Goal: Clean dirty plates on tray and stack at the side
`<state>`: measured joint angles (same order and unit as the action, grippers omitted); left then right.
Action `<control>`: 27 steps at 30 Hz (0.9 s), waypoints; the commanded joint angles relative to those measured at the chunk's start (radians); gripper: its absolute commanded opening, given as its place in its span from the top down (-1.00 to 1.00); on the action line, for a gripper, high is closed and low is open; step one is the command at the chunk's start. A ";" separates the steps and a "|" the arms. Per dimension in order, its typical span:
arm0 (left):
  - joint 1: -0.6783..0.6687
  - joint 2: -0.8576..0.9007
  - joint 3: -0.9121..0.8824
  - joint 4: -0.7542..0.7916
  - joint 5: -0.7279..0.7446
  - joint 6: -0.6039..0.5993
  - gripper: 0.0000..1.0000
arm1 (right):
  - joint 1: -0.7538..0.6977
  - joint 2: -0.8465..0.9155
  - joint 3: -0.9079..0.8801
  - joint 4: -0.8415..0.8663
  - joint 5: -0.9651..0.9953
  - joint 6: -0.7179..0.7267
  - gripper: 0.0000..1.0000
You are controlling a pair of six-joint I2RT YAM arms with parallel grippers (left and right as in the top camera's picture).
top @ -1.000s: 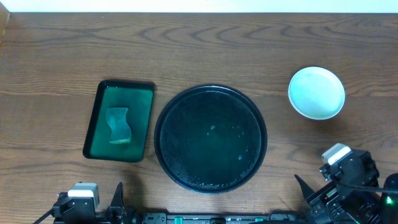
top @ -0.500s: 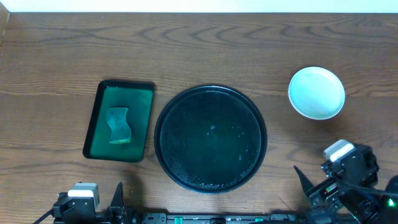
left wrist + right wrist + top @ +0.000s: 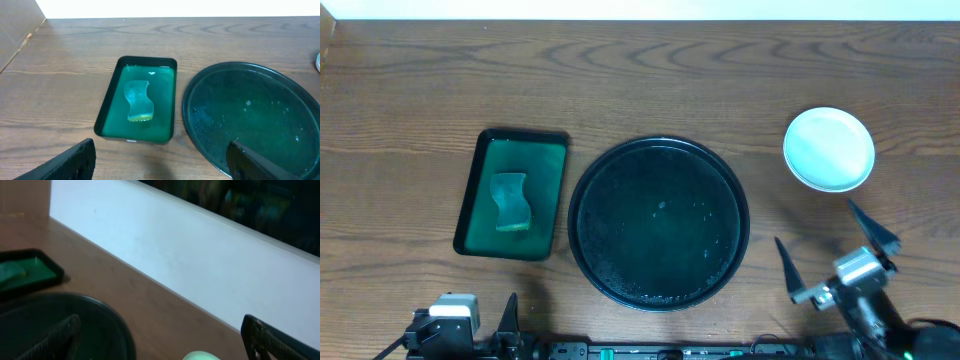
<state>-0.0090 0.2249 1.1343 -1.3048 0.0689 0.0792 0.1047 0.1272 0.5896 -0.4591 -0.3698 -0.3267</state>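
Observation:
The black round tray (image 3: 658, 222) lies in the middle of the table with only wet teal specks on it and no plate. It also shows in the left wrist view (image 3: 260, 115) and the right wrist view (image 3: 100, 325). A clean white plate (image 3: 828, 149) sits on bare wood at the right; I cannot tell whether others lie under it. Its edge shows in the right wrist view (image 3: 200, 356). My right gripper (image 3: 832, 252) is open and empty, below the plate and right of the tray. My left gripper (image 3: 160, 165) is open and empty at the front edge, below the green tray.
A green rectangular tray (image 3: 512, 194) holding a green sponge (image 3: 511, 201) stands left of the black tray. It also shows in the left wrist view (image 3: 112, 117). A white wall runs along the table's far edge.
My right gripper has turned and swung out from the front right corner; its spread fingers now show over the wood below the plate. The left arm, trays and plate have not moved.

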 commanded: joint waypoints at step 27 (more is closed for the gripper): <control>-0.004 0.000 0.009 -0.001 0.003 -0.001 -0.68 | -0.005 -0.060 -0.585 0.779 0.084 0.222 -0.98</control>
<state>-0.0097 0.2249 1.1339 -1.3052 0.0689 0.0792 0.1013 0.0776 0.0189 0.3332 -0.3637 -0.2028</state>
